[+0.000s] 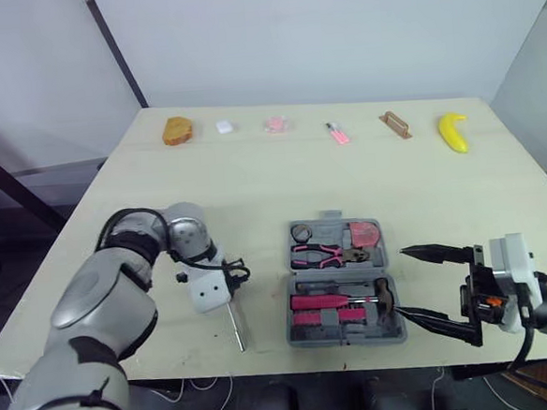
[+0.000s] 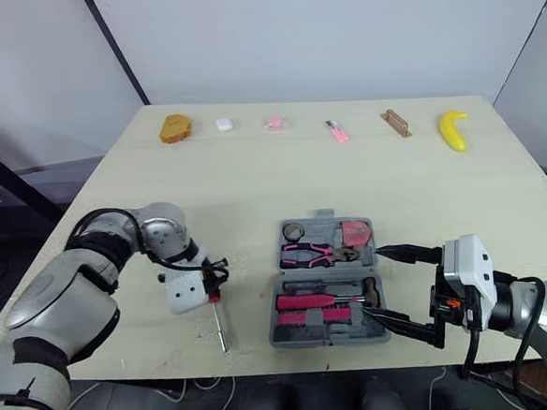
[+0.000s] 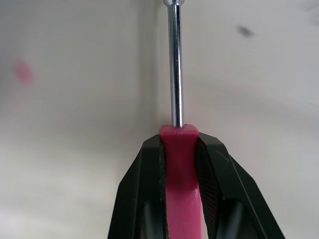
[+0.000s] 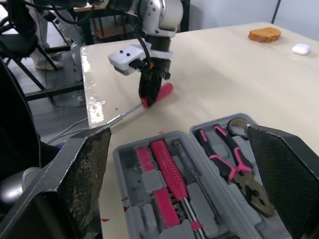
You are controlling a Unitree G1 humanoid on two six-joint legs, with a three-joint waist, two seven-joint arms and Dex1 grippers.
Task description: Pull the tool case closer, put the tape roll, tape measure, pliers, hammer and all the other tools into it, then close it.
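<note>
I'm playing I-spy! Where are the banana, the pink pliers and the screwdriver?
banana (image 1: pixel 453 132): left eye view, middle of its yellow curve.
pliers (image 1: pixel 326 253): left eye view, pink handles.
screwdriver (image 3: pixel 178 144): left wrist view, pink handle below the metal shaft.

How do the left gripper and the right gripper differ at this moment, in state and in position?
The left gripper is shut on the pink handle of a screwdriver; the right gripper is open and holds nothing. The left gripper is out on the table, left of the case; the right gripper is at the case's right edge, pointing toward it. Both are low, near the table's front edge.
</note>
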